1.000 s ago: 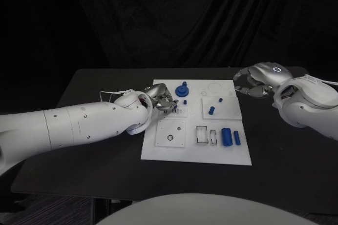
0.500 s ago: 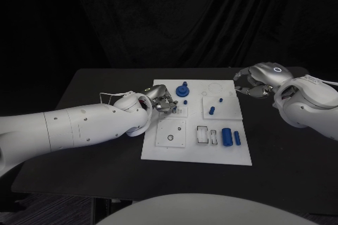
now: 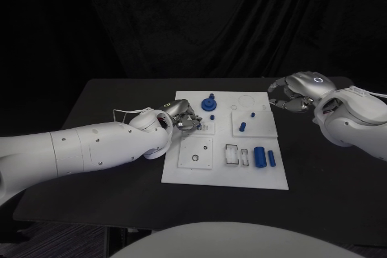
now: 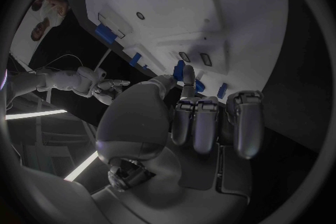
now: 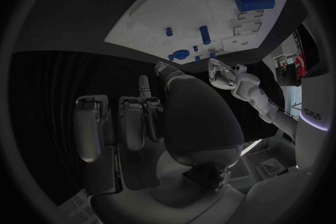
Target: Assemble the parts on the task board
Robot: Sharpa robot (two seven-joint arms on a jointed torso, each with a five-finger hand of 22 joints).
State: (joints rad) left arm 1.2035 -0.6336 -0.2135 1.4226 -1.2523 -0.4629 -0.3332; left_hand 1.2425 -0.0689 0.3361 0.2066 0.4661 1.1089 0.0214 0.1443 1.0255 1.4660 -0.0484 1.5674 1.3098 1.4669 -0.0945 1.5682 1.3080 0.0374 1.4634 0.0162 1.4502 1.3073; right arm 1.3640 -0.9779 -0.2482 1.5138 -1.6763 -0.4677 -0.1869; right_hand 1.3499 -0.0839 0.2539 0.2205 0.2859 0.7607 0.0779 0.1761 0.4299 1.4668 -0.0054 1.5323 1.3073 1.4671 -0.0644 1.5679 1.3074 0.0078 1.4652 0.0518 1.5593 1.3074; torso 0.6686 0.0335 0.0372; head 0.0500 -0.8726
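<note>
The white task board (image 3: 226, 171) lies mid-table. A blue round part with a peg (image 3: 209, 104) stands at its far left, and small blue pegs (image 3: 212, 117) (image 3: 242, 125) stand near it. Two blue cylinders (image 3: 259, 156) lie at the near right. My left hand (image 3: 184, 118) hovers over the board's left edge with fingers curled. In the left wrist view a small blue peg (image 4: 179, 70) shows right at the fingertips (image 4: 187, 77); contact is unclear. My right hand (image 3: 293, 94) hangs off the board's far right corner, fingers curled in, holding nothing.
The board carries raised white panels with holes and slots (image 3: 196, 153). Black tabletop (image 3: 113, 179) surrounds it, with free room on the left and the near side. The right wrist view shows the board (image 5: 210, 8) and my left hand (image 5: 223, 74) beyond it.
My left hand has drifted slightly toward the near left, away from the round blue part. The right hand and the parts have not moved.
</note>
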